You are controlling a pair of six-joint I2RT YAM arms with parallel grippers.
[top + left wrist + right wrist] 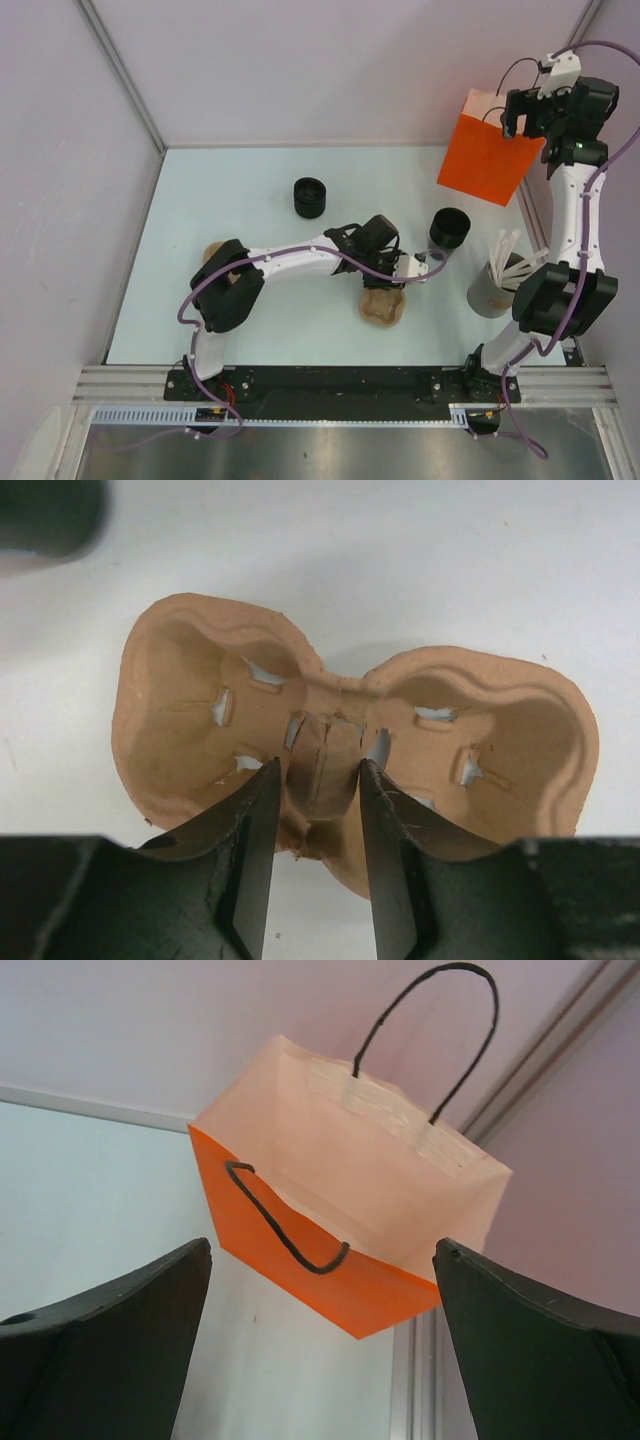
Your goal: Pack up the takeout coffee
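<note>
Two black takeout coffee cups stand on the white table, one at the back middle [310, 197] and one to the right [449, 228]. A brown pulp cup tray [383, 306] lies flat between the arms, and both its wells [200, 710] are empty. My left gripper [386, 282] hangs over it. Its jaws [316, 766] are partly open on either side of the tray's centre ridge, with a thin gap on the left. My right gripper [518, 116] is raised at the back right, wide open [322, 1248], facing the mouth of an orange paper bag [340, 1190] and holding nothing.
The orange bag [490, 150] sits at the table's back right corner. A grey tub of white sticks [495, 282] stands by the right arm. Another brown shape [212, 254] shows under the left arm's elbow. A dark blur [45, 515] fills the left wrist view's top left corner.
</note>
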